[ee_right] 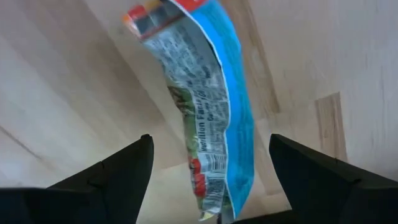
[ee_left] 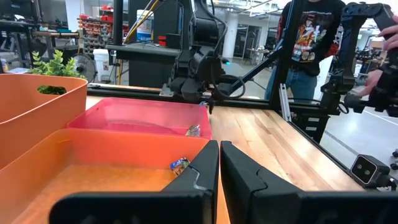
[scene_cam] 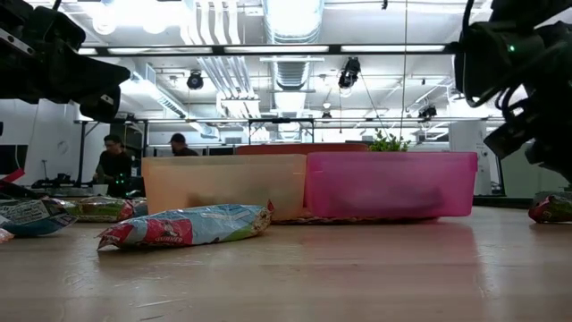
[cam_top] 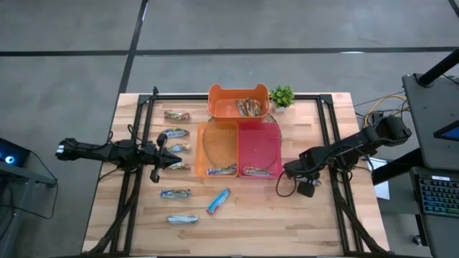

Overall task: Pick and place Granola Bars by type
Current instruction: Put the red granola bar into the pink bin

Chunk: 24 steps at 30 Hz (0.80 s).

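Note:
A blue-edged silver granola bar [ee_right: 214,118] lies flat on the wood, label side up, to the right of the pink bin [cam_top: 269,140]. The low view shows this bar's end [scene_cam: 552,208] at the right. My right gripper [ee_right: 210,138] hangs open above it, pointing down, one finger on either side and clear of the wrapper. In the high view my right gripper [cam_top: 305,183] hides part of the bar. My left gripper [cam_top: 172,154] waits shut and level at the left wall of the light orange bin [cam_top: 215,129]. Several more bars [cam_top: 176,193] lie on the table's left part.
The light orange bin holds a bar [cam_top: 222,170], as does the pink one [cam_top: 258,170]. The darker orange bin [cam_top: 222,97] behind them holds some too, and a small plant [cam_top: 282,94] stands beside it. One blue bar [scene_cam: 183,225] lies near the front. Black frame rails [cam_top: 331,129] flank the table.

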Available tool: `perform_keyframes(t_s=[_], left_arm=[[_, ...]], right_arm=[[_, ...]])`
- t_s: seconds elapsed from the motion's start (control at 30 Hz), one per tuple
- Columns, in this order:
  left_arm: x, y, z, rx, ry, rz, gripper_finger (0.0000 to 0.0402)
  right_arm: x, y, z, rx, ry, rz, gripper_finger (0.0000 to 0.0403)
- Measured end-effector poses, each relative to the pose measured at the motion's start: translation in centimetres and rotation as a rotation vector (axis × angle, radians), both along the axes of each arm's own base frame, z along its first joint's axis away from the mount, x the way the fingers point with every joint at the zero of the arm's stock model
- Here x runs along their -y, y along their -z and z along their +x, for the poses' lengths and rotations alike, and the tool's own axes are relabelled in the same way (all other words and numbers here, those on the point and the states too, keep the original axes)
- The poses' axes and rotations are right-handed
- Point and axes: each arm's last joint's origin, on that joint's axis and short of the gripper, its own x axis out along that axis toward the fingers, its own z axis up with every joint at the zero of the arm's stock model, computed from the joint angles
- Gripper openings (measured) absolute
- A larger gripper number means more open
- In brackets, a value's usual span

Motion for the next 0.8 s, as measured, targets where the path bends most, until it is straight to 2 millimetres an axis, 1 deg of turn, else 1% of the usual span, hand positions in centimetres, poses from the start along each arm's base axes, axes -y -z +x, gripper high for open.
perform_keyframes(t_s=[0.17,0.23,0.3,0.43,0.73,0.8], left_arm=[[0.00,0.00,0.00,0.000,0.000,0.000,0.0000],[0.00,0.00,0.00,0.000,0.000,0.000,0.0000],[0.00,-0.01,0.00,0.000,0.000,0.000,0.0000],[0.00,0.00,0.00,0.000,0.000,0.000,0.0000],[0.00,0.01,0.00,0.000,0.000,0.000,0.0000],[0.00,0.01,0.00,0.000,0.000,0.000,0.0000]], right_arm=[[0.08,0.64,-0.52,-0.020,0.022,0.007,0.0299],[0.06,0.70,-0.61,-0.027,0.030,0.019,0.0287],[0.04,0.72,-0.67,-0.034,0.033,0.032,0.0268],[-0.01,0.74,-0.68,-0.035,0.035,0.047,0.0209],[-0.13,0.71,-0.54,-0.021,0.014,0.087,0.0051],[-0.13,0.62,-0.56,-0.019,0.027,0.086,0.0023]])
